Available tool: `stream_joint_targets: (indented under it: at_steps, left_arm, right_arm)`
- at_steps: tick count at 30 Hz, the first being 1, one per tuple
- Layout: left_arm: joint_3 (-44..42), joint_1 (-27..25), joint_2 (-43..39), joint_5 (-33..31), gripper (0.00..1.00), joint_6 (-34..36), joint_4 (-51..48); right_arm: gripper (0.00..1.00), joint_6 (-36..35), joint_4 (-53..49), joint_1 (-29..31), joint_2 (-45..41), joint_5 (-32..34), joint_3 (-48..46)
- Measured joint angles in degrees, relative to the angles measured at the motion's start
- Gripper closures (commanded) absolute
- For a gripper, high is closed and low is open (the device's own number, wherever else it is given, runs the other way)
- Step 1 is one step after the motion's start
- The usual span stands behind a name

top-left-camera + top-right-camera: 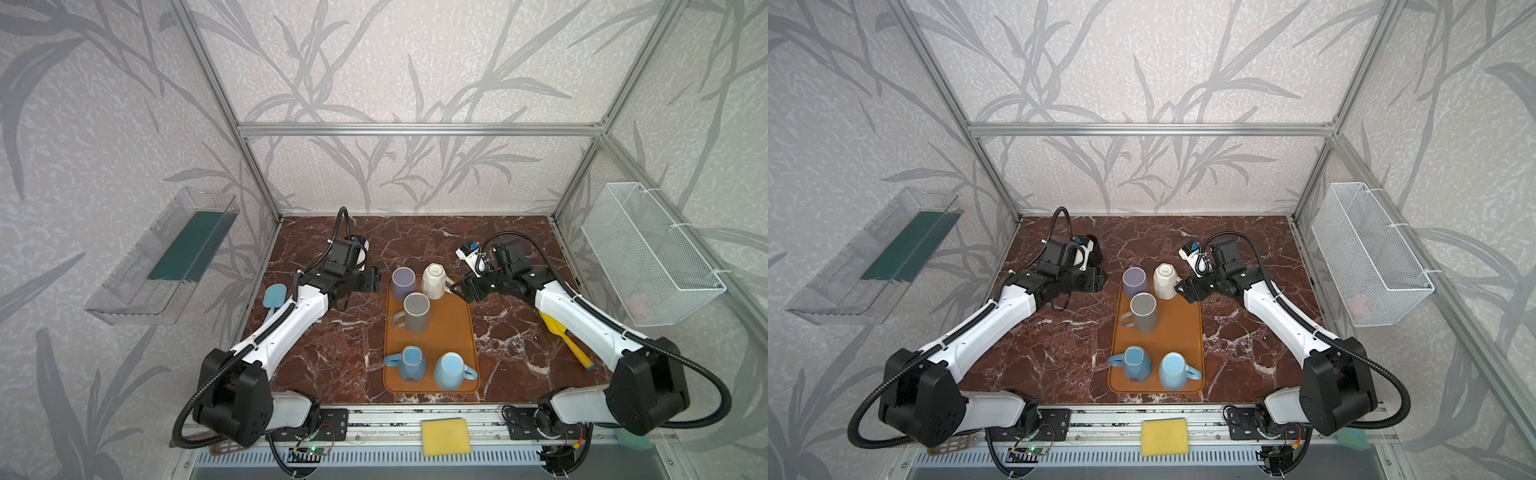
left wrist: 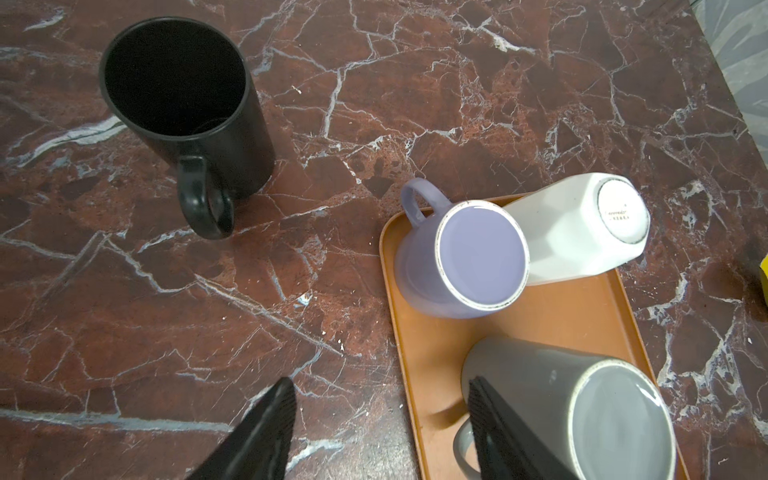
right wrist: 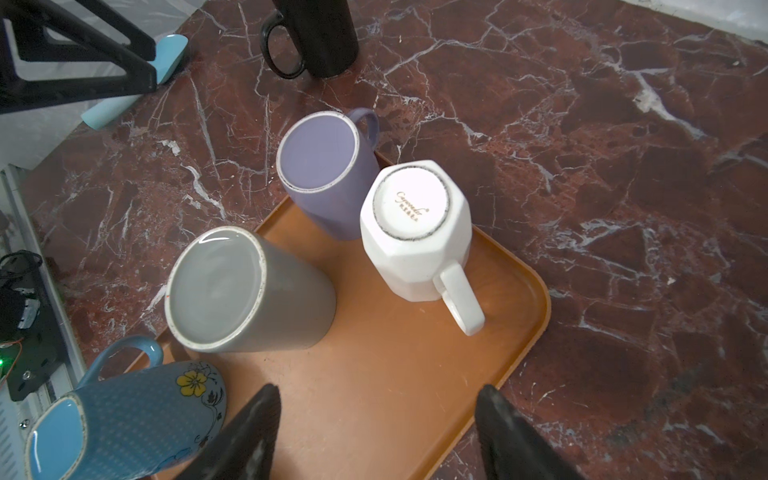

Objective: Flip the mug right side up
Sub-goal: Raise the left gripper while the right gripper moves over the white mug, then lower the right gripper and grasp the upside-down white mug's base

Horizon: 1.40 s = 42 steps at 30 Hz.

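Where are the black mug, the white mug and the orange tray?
black mug (image 2: pixel 245 153), left wrist view, outer wall.
white mug (image 3: pixel 411 205), right wrist view, upturned base.
orange tray (image 3: pixel 374 374), right wrist view, bare floor.

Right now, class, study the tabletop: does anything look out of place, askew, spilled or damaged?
Five mugs on the orange tray stand upside down: purple mug, white mug, grey mug, two blue mugs. Only the black mug, off the tray, stands upright. No spill or damage shows.

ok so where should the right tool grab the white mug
probably the handle, from the right tool's side: the white mug stands base up with its handle pointing at that open tool, and the purple mug crowds its other side
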Motion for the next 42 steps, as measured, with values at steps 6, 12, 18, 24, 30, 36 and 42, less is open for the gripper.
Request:
stream_joint_targets:
  at_steps: [6,12,18,24,30,36,42]
  left_arm:
    - [-0.4,0.0,-0.4,-0.3,0.31,-0.2,0.5]
    - [-0.5,0.0,-0.4,-0.5,0.32,-0.2,1.0]
    - [-0.6,0.0,-0.4,-0.6,0.31,-0.2,1.0]
    - [-0.6,0.0,-0.4,-0.6,0.31,-0.2,1.0]
    - [-0.7,0.0,-0.4,-0.6,0.31,-0.2,1.1]
    - [-0.9,0.0,-0.4,-0.6,0.31,-0.2,1.1]
    - [-1.6,0.0,-0.5,-0.6,0.31,-0.2,1.2]
  right_arm:
    - [0.25,-3.9,-2.5,0.0,5.2,0.3,3.8]
    - [0.25,-8.4,-7.0,0.0,11.2,1.8,9.0]
    - [0.26,-12.6,-11.5,0.0,15.5,4.0,13.4]
    - [0.28,-16.0,-16.0,0.0,19.9,5.5,18.3]
    - [0.3,-18.8,-21.0,0.5,25.1,7.9,23.7]
    - [0.33,-21.0,-25.2,1.7,29.7,10.6,28.7]
    - [0.37,-22.6,-28.0,2.8,32.7,12.3,32.1]
